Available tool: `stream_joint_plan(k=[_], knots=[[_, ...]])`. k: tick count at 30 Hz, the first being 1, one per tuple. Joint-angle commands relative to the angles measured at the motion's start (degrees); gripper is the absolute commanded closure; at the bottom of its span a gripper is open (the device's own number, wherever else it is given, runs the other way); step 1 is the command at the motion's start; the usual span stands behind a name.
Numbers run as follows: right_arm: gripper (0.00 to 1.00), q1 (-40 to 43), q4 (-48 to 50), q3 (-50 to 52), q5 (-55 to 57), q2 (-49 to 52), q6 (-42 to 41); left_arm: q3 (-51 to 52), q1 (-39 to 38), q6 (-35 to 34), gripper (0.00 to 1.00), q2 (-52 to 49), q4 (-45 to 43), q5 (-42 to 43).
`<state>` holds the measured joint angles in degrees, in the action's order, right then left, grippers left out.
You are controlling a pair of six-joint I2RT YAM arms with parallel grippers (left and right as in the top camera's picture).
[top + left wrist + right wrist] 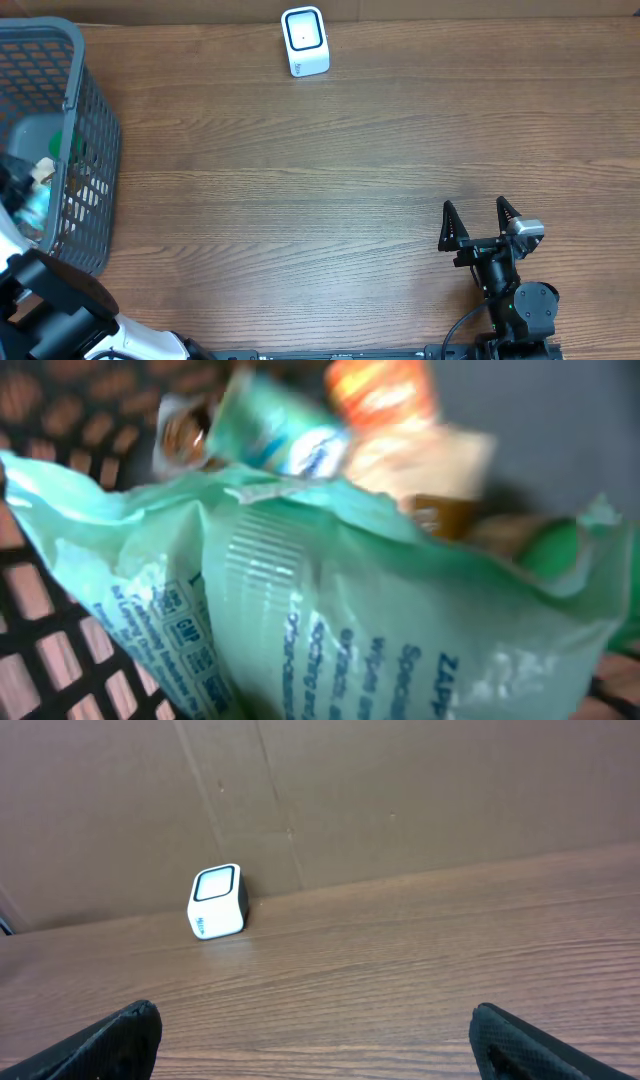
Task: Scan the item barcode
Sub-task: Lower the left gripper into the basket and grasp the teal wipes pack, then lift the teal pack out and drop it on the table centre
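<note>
Evidently an early stage: no item has reached the scanner [304,41], which stands alone at the far edge of the bench [330,200] with nothing held before it. Retrieval from the basket [95,150] at the bench's left end is judged to be the step in hand. The left hand [15,185] is up above the goods, lifting a packet out of the basket. It is clenched on the packet.

Left wrist view: a pale green printed packet [380,620] fills the frame, close up against the camera and held up above smaller wrapped goods, with the basket's mesh behind. This is the likely item, held in the hand. No barcode can be made out on the blurred face shown.

The right hand [475,208] rests released, fingers wide apart, near the bench's front right, well apart from basket and scanner.

Remaining, by judgement: carry the packet out of the basket to the scanner, present its barcode.
</note>
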<state>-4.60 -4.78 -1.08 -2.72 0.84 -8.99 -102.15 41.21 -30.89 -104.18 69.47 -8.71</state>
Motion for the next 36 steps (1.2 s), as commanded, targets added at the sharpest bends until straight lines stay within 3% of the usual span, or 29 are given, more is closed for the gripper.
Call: stream_joint_plan(k=[1,8,13,20,23,26,36], knots=[[0.0,-0.26,0.2,0.63,0.13,-0.68,-0.15,-10.43,-0.59,4.76,0.8,0.07,2.73,7.17],[0.0,-0.26,0.2,0.63,0.13,-0.68,-0.15,-31.63,-2.89,11.32,0.8,2.03,12.85,17.4],[0.0,-0.26,0.2,0.63,0.11,-0.68,-0.15,-37.66,-8.76,18.73,0.75,6.86,16.06,26.53],[0.0,-0.26,0.2,0.63,0.13,-0.68,-0.15,-37.07,-25.79,19.32,0.7,9.42,21.64,25.46],[0.0,-0.26,0.2,0.63,0.13,-0.68,-0.15,-35.1,-33.66,18.01,0.64,8.09,23.61,21.97],[0.0,-0.26,0.2,0.63,0.13,-0.68,-0.13,-31.15,-42.14,13.75,0.64,5.7,24.7,16.46],[0.0,-0.26,0.2,0.63,0.13,-0.68,-0.15,-14.38,-60.02,4.85,0.65,-6.67,16.37,13.88]])
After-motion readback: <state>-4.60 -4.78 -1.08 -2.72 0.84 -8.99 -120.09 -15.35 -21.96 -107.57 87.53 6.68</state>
